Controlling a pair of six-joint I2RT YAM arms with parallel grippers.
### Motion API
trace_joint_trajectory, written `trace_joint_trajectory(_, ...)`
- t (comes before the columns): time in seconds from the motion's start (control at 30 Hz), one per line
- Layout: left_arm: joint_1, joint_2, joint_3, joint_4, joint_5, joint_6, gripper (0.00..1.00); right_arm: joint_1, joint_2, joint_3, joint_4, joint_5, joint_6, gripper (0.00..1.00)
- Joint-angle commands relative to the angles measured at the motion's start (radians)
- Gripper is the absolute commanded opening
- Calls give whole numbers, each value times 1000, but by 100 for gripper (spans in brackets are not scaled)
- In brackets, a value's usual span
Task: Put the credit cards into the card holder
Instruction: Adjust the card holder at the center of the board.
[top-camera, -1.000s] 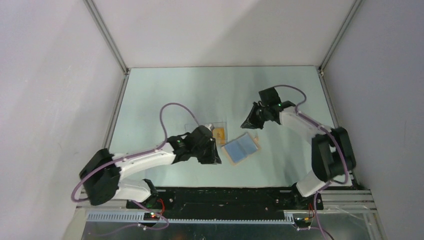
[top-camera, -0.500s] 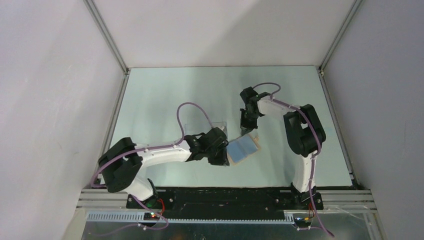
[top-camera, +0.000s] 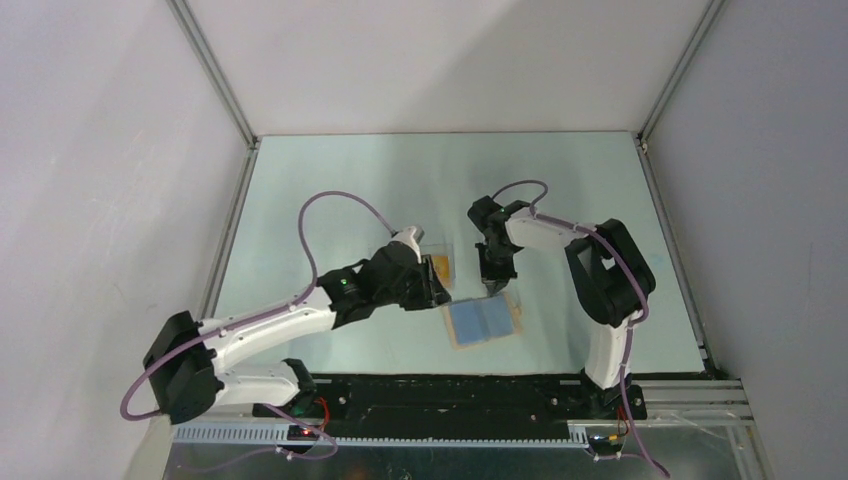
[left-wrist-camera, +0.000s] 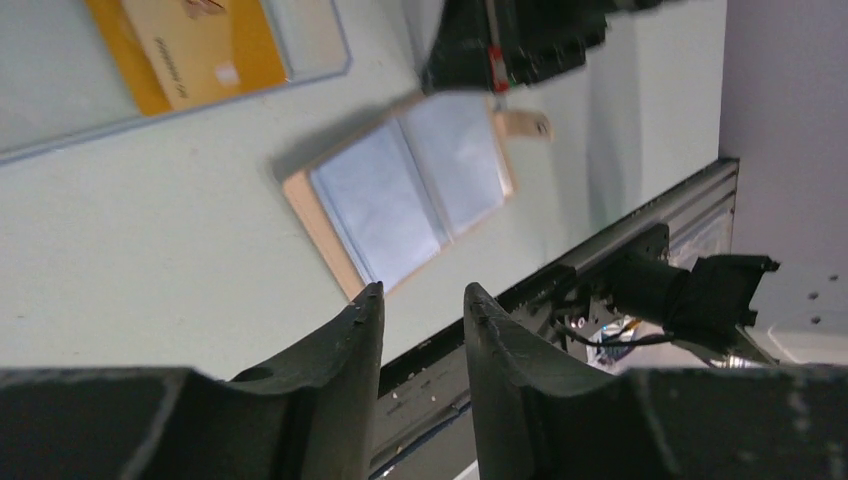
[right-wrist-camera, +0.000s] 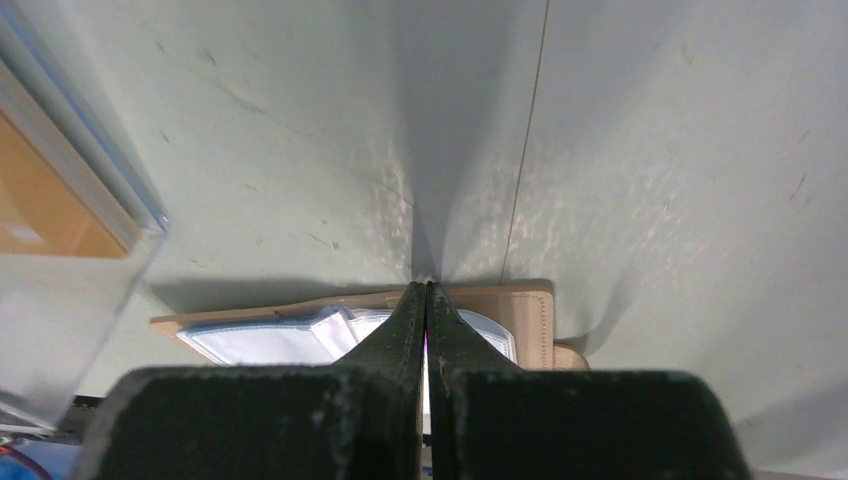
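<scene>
1. Right gripper (right-wrist-camera: 427, 290): jaws closed and empty, tips apparently pressing the far edge of the open card holder (right-wrist-camera: 300, 335).
2. Left gripper (left-wrist-camera: 423, 295): narrowly parted, empty, near the credit cards (left-wrist-camera: 190, 45) in the clear box (left-wrist-camera: 310, 40).
3. Advice: pin the holder flat and take one card by its edge.

Top view, clock around the open card holder (top-camera: 483, 322); its upper face is uncovered.
- 12 o'clock: right gripper (top-camera: 496, 285), tips pressed together, sits on the far rim and blocks that edge.
- 10 o'clock: left gripper (top-camera: 438, 296), jaws a little apart and empty, just beside. Past it is the clear box (top-camera: 432, 248) with a credit card (top-camera: 439, 268).
- 3 o'clock: bare table (top-camera: 545, 330) up to the right arm's upright link.
- 6 o'clock: narrow free strip before the black base rail (top-camera: 450, 392).
- 7–8 o'clock: free.
</scene>
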Motion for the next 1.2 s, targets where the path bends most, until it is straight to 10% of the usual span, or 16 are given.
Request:
trace_joint_trajectory(0.0,68,-64,-33,21,-15,36,42,17,-57,-45,-61,28,7,0)
trace_joint_trajectory(0.3,256,-104,-33,6,79,138,48,31,-120,-73,-16,-12,-1,0)
trace_joint_trajectory(0.63,463,160,127,-35,282,262,49,-126,-248,-71,202,-326,48,48)
trace_joint_trajectory(1.17,470,502,280,-33,391,297,45,-121,-19,53,353,-546,159,42)
